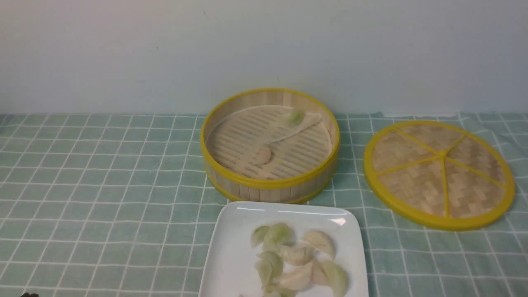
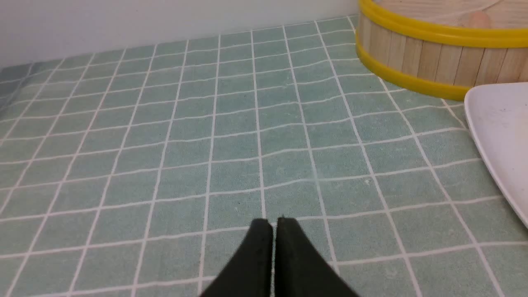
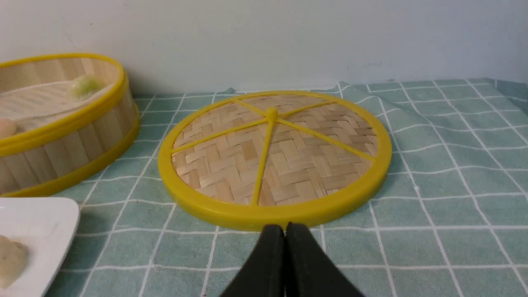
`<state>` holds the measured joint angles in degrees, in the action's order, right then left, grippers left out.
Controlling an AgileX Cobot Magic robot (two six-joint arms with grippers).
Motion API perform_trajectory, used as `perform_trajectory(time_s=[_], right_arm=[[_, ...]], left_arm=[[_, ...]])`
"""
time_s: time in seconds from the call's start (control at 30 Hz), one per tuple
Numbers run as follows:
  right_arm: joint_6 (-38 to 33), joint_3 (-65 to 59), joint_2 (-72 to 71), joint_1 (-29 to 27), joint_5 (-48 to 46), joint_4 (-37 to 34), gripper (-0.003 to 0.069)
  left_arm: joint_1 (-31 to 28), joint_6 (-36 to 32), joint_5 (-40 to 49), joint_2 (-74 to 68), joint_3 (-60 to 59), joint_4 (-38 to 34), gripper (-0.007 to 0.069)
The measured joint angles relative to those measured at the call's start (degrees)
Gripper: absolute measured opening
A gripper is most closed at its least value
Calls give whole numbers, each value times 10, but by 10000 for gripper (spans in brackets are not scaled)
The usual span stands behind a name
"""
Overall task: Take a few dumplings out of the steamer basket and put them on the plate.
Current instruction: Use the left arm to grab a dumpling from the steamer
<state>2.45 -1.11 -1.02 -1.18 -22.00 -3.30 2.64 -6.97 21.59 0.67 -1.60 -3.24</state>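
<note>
A plain pale wall [image 1: 123, 49] is standing behind a mint-green desk cloth [image 1: 82, 185] crossed by thin white grid lines, which is lying mostly flat, rumpling slightly at its far right edge, while soft even light is falling.

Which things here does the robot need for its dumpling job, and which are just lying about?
For the job: dumplings, steamer basket, plate.
Just lying about: woven disc, checked tablecloth.
</note>
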Motion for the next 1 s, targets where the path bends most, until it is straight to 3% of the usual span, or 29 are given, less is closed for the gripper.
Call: perform_trajectory(time_s=[0.87, 0.93, 1.0], right_arm=[[0, 0, 0, 0, 0, 1, -9], [0, 0, 0, 0, 0, 1, -9], [0, 0, 0, 0, 0, 1, -9]], left_arm=[[0, 0, -1, 0, 0, 1, -6], [0, 2, -10, 0, -1, -5, -6], [0, 23, -43, 0, -1, -58, -6]])
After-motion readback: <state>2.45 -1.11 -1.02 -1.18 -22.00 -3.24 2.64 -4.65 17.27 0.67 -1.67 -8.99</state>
